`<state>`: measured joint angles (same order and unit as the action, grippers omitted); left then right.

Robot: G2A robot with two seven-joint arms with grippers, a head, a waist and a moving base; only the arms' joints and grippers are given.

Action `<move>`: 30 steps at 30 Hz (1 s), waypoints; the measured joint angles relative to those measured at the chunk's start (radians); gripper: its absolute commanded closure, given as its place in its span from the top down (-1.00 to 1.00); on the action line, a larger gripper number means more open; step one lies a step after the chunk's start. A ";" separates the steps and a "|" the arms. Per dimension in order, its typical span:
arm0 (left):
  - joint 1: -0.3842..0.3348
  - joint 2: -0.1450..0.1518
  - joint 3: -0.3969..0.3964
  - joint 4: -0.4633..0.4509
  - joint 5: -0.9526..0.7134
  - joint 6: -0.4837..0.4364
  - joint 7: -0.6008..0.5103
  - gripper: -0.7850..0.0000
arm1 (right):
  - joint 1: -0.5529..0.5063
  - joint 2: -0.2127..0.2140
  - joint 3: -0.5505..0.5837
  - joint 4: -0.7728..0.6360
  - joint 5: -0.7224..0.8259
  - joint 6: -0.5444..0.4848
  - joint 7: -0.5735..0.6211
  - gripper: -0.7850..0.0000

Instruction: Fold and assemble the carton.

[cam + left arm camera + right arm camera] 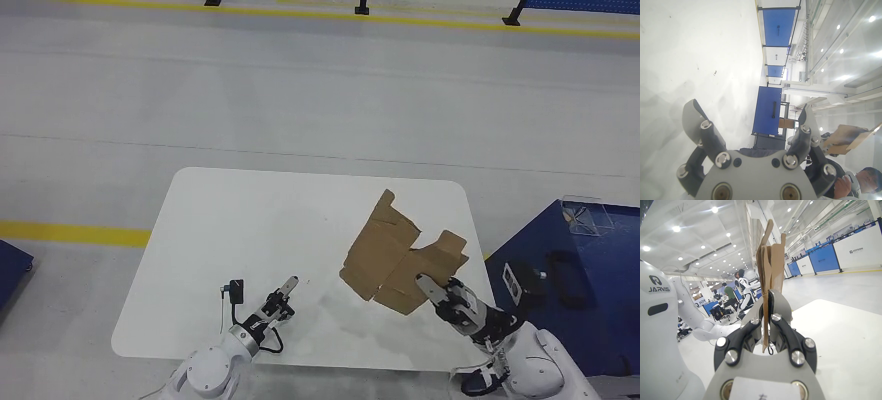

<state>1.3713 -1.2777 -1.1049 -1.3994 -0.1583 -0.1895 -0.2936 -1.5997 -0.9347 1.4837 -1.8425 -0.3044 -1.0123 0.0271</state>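
A flattened brown cardboard carton (398,256) is held up above the right side of the white table (260,220). My right gripper (430,287) is shut on the carton's near edge, at the table's front right. In the right wrist view the carton (770,266) stands edge-on between the shut fingers (780,306), its folded layers fanning apart at the far end. My left gripper (290,285) rests low over the table's front middle, to the left of the carton and apart from it. Its fingers (694,109) are spread open with nothing between them. The left wrist view also catches the carton (849,138) farther off.
A blue cabinet (560,280) with a dark object and a clear holder on top stands just right of the table. The table's left and middle show bare white surface. Yellow floor lines (70,233) run past the table.
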 measured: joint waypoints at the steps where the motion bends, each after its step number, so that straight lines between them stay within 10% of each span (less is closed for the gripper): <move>1: 0.000 0.000 0.000 0.000 0.000 0.000 0.000 1.00 | 0.000 0.000 0.001 -0.001 -0.006 0.000 -0.003 -1.00; 12: -0.017 0.001 -0.113 -0.070 -0.266 -0.071 -0.097 1.00 | 0.015 -0.001 -0.070 0.052 0.105 0.066 0.080 -1.00; 18: -0.046 0.001 -0.148 -0.052 -0.632 -0.164 -0.411 1.00 | 0.101 0.008 -0.214 0.171 0.486 0.172 0.391 -1.00; 28: -0.108 0.002 -0.079 0.001 -0.420 -0.172 -0.554 1.00 | 0.228 0.000 -0.362 0.327 1.076 0.315 0.932 -1.00; 29: -0.106 0.002 -0.074 -0.006 -0.412 -0.169 -0.564 0.81 | 0.236 -0.003 -0.373 0.341 1.116 0.334 0.975 -1.00; 30: -0.105 0.003 -0.071 -0.012 -0.401 -0.167 -0.574 0.18 | 0.243 -0.006 -0.379 0.353 1.142 0.345 1.000 -1.00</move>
<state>1.2667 -1.2747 -1.1758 -1.4114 -0.5594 -0.3565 -0.8673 -1.3571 -0.9403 1.1050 -1.4898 0.8373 -0.6675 1.0276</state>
